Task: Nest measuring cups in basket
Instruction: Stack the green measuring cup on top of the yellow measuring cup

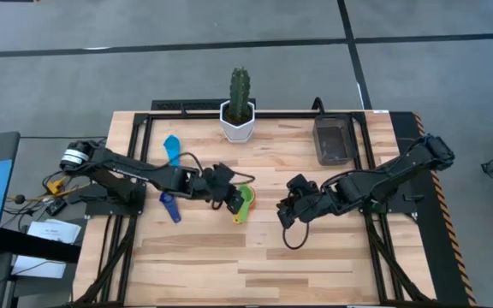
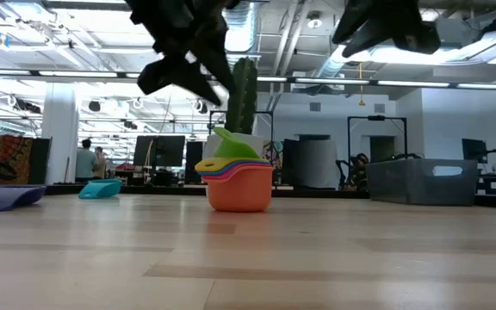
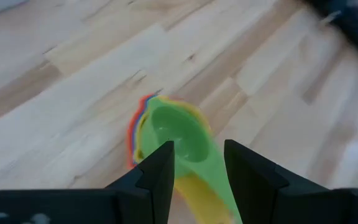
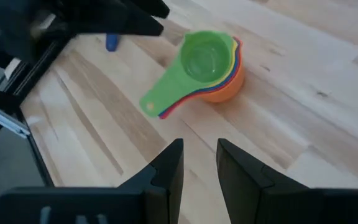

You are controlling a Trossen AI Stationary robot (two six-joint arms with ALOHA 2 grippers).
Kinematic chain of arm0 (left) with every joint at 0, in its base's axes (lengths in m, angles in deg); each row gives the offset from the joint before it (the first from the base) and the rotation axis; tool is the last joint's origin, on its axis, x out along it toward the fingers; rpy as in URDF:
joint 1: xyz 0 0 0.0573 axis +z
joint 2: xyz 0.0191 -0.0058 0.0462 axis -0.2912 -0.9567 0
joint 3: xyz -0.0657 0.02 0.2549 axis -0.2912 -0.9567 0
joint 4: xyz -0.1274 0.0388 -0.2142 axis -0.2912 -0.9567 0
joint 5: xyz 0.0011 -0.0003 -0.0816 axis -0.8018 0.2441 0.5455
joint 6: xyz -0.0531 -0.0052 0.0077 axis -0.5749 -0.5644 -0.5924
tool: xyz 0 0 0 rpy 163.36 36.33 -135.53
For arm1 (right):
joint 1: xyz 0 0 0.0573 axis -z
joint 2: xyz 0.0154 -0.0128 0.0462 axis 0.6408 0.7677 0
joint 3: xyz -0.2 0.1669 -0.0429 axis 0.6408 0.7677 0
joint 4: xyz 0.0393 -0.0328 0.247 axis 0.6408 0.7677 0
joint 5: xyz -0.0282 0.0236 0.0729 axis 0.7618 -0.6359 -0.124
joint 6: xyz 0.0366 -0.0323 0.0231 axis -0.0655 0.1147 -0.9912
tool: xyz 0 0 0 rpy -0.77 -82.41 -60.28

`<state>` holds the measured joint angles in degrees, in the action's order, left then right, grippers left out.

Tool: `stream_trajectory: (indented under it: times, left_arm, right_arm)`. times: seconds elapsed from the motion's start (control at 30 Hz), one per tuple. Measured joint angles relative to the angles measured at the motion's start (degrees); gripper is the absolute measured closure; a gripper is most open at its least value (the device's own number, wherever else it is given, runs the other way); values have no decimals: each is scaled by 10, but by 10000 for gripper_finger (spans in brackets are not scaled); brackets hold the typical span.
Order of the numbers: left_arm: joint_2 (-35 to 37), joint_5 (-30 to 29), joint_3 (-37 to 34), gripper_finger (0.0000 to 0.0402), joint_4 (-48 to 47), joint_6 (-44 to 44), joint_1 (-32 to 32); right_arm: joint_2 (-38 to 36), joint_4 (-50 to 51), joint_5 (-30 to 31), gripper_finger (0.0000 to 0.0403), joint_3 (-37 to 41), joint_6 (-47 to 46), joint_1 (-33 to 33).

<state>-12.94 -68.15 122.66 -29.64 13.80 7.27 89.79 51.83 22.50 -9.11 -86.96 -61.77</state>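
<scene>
Stack of nested cups (image 1: 244, 204) stands mid-table. Left gripper (image 1: 232, 198) hangs just left of it, right gripper (image 1: 291, 205) off to its right. Two single cups (image 1: 171, 150) (image 1: 169, 206) lie apart to the stack's left. Cactus pot (image 1: 238, 124) at far edge, basket (image 1: 333, 140) to its right.

The light wooden slat table (image 1: 255, 257) carries a nested stack of green, yellow, red and orange plastic measuring cups (image 1: 243, 204) just beneath the left jaws, a light blue cup (image 1: 172, 147), a dark blue cup (image 1: 170, 207), a white hexagonal cactus pot (image 1: 239, 121) and a dark grey see-through basket (image 1: 333, 139) beyond the right jaws.
</scene>
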Motion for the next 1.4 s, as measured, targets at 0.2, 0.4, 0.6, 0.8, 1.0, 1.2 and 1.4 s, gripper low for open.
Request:
stream_trajectory:
  times: [0.2, 0.4, 0.6, 0.8, 1.0, 1.2, 1.4]
  left_arm:
    - [-42, 0, 6, 273, -3, -65, -26]
    - [-42, -30, 6, 273, -32, -87, -39]
    - [-42, -57, 6, 273, -73, -91, -34]
    - [-36, -62, 6, 273, -30, -64, -29]
    - [-49, -82, 5, 273, -29, -49, -11]
    - [-54, -57, 6, 273, -30, -35, 12]
    - [-63, -13, 5, 273, -27, -25, 26]
  right_arm:
    - [46, -94, -40, 283, 0, 24, 8]
    - [71, -122, -57, 283, 0, 21, 6]
    - [70, -128, -57, 283, 0, 26, 5]
    - [65, -127, -57, 283, 0, 30, 5]
    - [65, -128, -57, 283, 0, 30, 5]
    - [65, -125, -57, 283, 0, 30, 5]
    - [65, -124, -56, 283, 0, 34, 5]
